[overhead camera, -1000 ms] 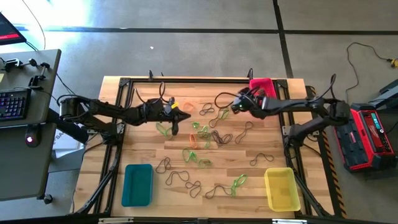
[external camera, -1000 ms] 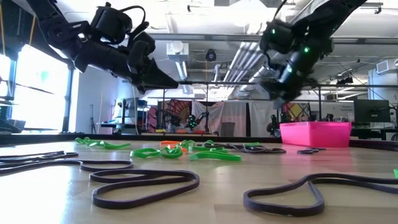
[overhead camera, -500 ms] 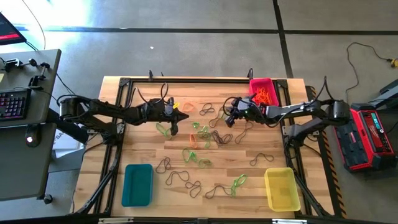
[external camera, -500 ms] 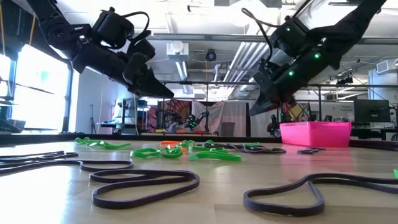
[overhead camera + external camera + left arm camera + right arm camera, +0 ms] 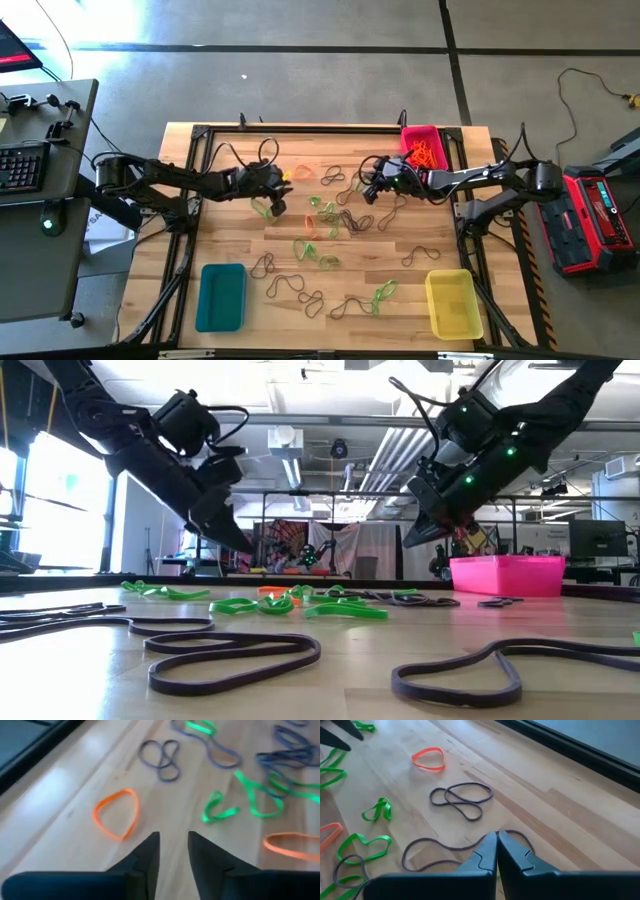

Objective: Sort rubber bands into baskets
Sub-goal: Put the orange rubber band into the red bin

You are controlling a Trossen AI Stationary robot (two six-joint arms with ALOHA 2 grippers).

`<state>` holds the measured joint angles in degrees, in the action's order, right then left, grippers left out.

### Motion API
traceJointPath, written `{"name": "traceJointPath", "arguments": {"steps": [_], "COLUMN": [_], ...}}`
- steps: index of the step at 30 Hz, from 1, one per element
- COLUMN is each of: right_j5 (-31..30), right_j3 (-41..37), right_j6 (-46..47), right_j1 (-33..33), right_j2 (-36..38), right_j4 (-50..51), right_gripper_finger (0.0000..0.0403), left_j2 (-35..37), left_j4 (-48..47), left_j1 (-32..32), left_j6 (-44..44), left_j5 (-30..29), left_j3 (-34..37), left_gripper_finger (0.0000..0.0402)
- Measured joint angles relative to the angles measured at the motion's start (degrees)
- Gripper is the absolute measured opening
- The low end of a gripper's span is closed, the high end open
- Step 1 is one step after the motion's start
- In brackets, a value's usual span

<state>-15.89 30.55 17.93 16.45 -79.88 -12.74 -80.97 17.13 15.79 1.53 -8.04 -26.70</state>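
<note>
A: Where are the bands (image 5: 330,222)?

B: Mostly loose on the table (image 5: 240,235), in its middle: green, dark and orange loops, some overlapping. A heap of orange ones already lies in the pink basket (image 5: 408,137) at the far right edge.

A: And the other baskets?

B: The teal basket (image 5: 221,296) sits at the near left, the yellow basket (image 5: 452,302) at the near right; both hold nothing that shows.

A: What is the left gripper (image 5: 173,851) doing?

B: It hangs above the wood with its fingers a little apart and nothing between them. An orange band (image 5: 116,813) lies just beyond its tips, and a green band (image 5: 219,807) is off to the other side.

A: And the right gripper (image 5: 497,846)?

B: Its fingers are pressed together, empty. It points down at a long dark band (image 5: 437,851) on the table, with a doubled dark loop (image 5: 462,797) a bit farther off. In the low view it hovers clear of the surface, near the pink basket.
</note>
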Motion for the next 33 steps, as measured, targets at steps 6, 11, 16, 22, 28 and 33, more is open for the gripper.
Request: {"name": "traceJointPath", "arguments": {"steps": [6, 11, 16, 22, 28, 33], "right_j5": [0.0, 0.0, 0.0, 0.0, 0.0, 0.0], "right_j3": [0.0, 0.0, 0.0, 0.0, 0.0, 0.0], "right_j6": [0.0, 0.0, 0.0, 0.0, 0.0, 0.0], "right_j1": [0.0, 0.0, 0.0, 0.0, 0.0, 0.0], "right_j2": [0.0, 0.0, 0.0, 0.0, 0.0, 0.0], "right_j4": [0.0, 0.0, 0.0, 0.0, -0.1, -0.1], "right_gripper_finger": [0.0, 0.0, 0.0, 0.0, 0.0, 0.0], "left_j2": [0.0, 0.0, 0.0, 0.0, 0.0, 0.0], "left_j4": [0.4, -0.5, -2.9, -2.8, -1.5, 1.0], "left_j1": [0.4, 1.1, 2.4, 3.4, 4.0, 4.1], "left_j6": [-0.6, -1.0, -2.3, -2.5, -3.7, -3.7], "left_j5": [-0.4, 0.4, 1.7, 4.4, 4.4, 4.4], "left_j3": [-1.5, -4.4, -6.1, -6.3, -6.3, -6.3], "left_gripper_finger": [0.0131, 0.0138, 0.0139, 0.0139, 0.0139, 0.0139]}}
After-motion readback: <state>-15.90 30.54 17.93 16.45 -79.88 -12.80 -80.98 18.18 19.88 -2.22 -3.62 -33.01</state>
